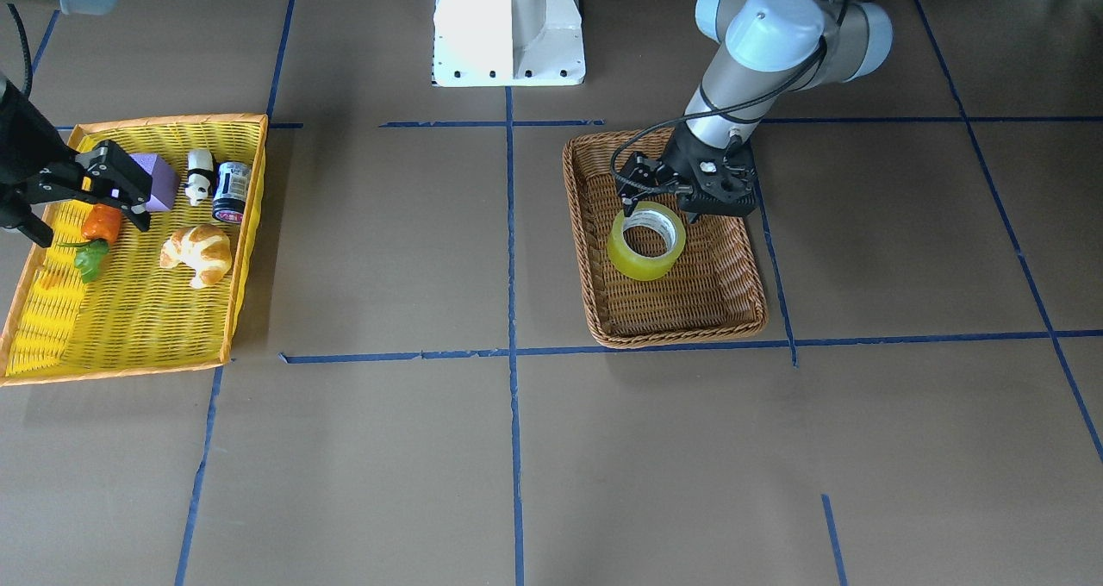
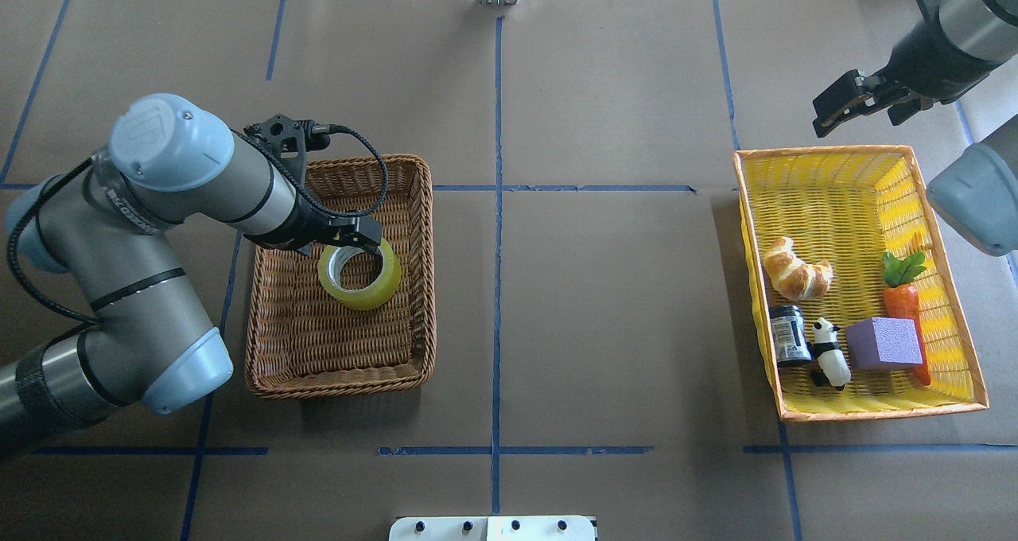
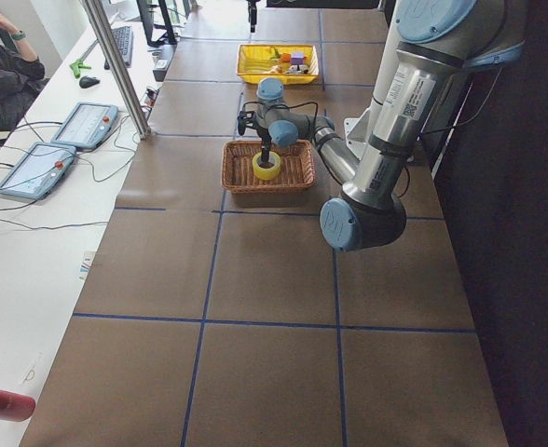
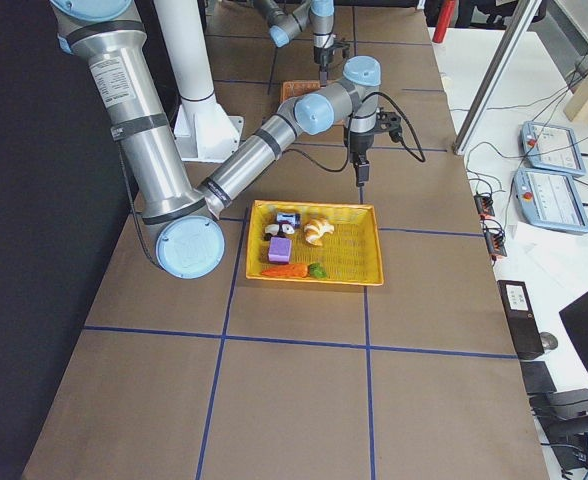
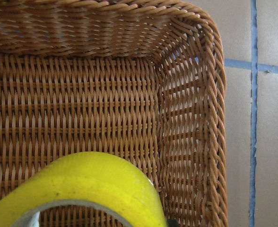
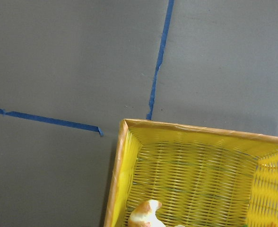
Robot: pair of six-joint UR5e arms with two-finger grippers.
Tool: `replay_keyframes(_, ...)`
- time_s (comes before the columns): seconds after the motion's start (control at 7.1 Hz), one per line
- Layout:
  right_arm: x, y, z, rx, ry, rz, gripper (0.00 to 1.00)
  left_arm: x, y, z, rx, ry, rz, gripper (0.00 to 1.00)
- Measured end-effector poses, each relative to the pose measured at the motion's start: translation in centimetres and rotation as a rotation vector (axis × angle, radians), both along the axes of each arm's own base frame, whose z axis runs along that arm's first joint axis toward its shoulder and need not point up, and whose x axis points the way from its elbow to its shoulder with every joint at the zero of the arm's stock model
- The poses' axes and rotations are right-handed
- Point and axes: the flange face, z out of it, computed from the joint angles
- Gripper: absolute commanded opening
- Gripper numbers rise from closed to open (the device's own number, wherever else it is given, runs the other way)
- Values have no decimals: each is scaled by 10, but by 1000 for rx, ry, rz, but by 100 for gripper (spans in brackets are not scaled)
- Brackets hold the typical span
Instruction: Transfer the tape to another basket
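1. The left claw (image 1: 662,207) points down into the brown wicker basket (image 1: 576,215), its fingers open above the tape (image 1: 644,263).
2. The tape sits directly beneath this claw, inside the wicker basket and roughly at its middle, with its grey-white core opening facing up.
3. The left claw is open and does not pinch the roll's wall. The left wrist view shows the yellow wall close below, and wicker weave and the table beyond.
4. The right claw (image 1: 145,211) hangs in the air with its 2 fingers apart and nothing between them.
5. Below the right claw lies the yellow basket (image 1: 172,122). The right wrist view looks down on 1 corner of it and on the brown table (image 1: 388,250) beside it.
6. Under and beside that claw, the yellow basket holds 5 things: a carrot (image 1: 102,224), a purple block (image 1: 159,181), a toy panda (image 1: 199,177), a small dark jar (image 1: 231,191) and a croissant (image 1: 198,254).
7. The 2 claws are well apart, each over its own basket.
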Motion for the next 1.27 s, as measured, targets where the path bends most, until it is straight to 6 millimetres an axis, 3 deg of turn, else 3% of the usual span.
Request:
replay_keyframes(0.14,14,-3,17,4,3,-27,100,-40,-11,5,19,-24,29,100)
replay_keyframes(0.28,37,-4,39,5,-2,-54,100,-88,-27,24,34,-41,53,100)
replay_keyframes(0.7,121,5,124,3,-26,-119,100,-249,-56,126,70,-91,69,100)
replay_keyframes(0.99,172,19,186,-24,-41,-127,100,-339,-44,202,55,-109,62,100)
replay_keyframes(1.27,199,27,220,-75,-85,-95,100,-400,-20,266,53,-122,72,100)
